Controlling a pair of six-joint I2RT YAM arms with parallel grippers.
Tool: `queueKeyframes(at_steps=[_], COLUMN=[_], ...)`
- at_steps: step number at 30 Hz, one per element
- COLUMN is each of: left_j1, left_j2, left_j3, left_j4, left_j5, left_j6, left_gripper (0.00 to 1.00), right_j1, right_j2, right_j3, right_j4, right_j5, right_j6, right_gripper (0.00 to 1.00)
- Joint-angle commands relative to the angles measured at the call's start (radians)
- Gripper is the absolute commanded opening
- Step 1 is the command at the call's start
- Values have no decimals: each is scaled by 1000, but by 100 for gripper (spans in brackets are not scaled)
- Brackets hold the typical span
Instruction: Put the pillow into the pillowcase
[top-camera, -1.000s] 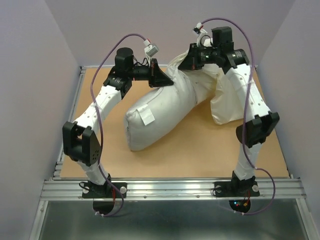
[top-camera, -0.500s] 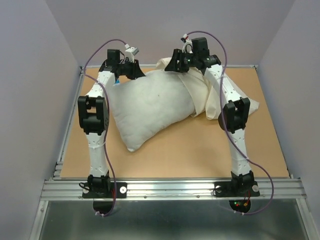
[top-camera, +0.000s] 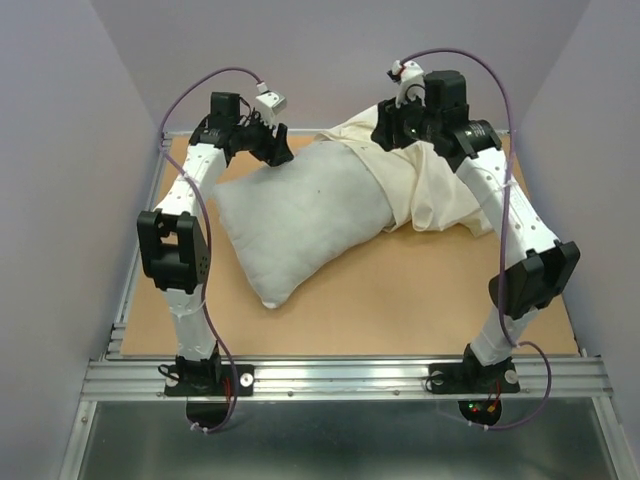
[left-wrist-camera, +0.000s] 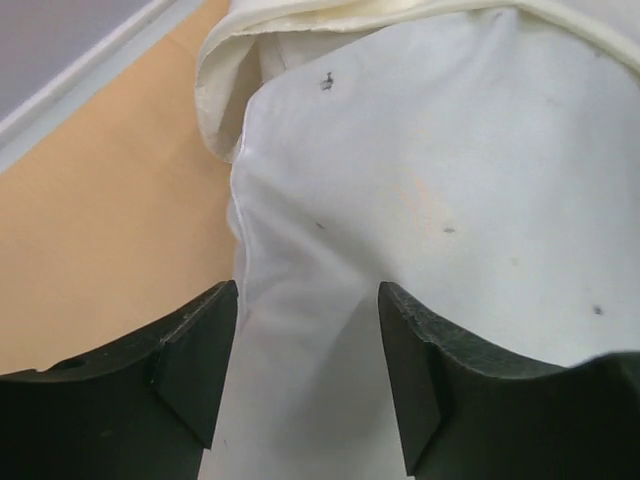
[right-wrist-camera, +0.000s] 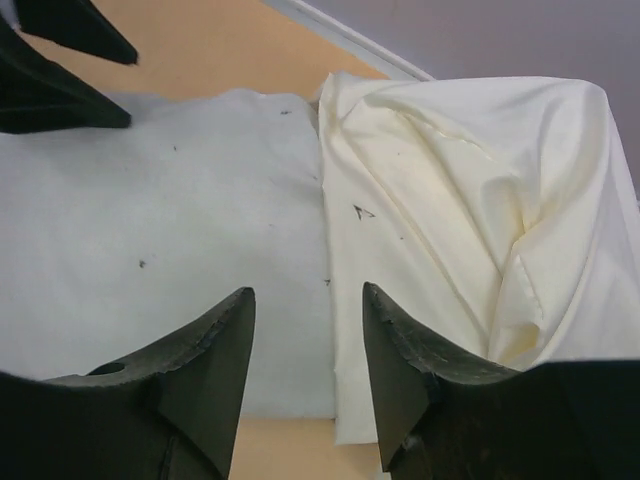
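We see the pillow (top-camera: 300, 215) on the bench (top-camera: 400, 300), its long axis diagonal from near-left to far-right, the far end inside the pillowcase (top-camera: 425, 185). The left tool (top-camera: 276, 150) stands wide above its far-left corner. The right tool (top-camera: 392, 132), also wide and empty, hovers over the pillowcase hem.

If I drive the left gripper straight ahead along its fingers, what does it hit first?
The pillow. The left gripper stands open, pointing at the pillow's grey-white fabric near its corner; the pillowcase hem lies further on. Depth is unclear, but the fabric looks close.
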Motion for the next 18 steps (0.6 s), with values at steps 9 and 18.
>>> queueKeyframes(at_steps=[9, 18], left_j1=[-106, -182], left_j2=[-303, -314], left_j3=[-263, -414], left_j4=[-63, 101], left_j5=[-199, -319], left_j6=[170, 162], left_gripper=[81, 79], right_j1=[104, 109], right_j2=[274, 278], right_j3=[34, 43], right_j4=[-55, -55], right_j5=[288, 435], right_j6=[-221, -231], right_gripper=[59, 44])
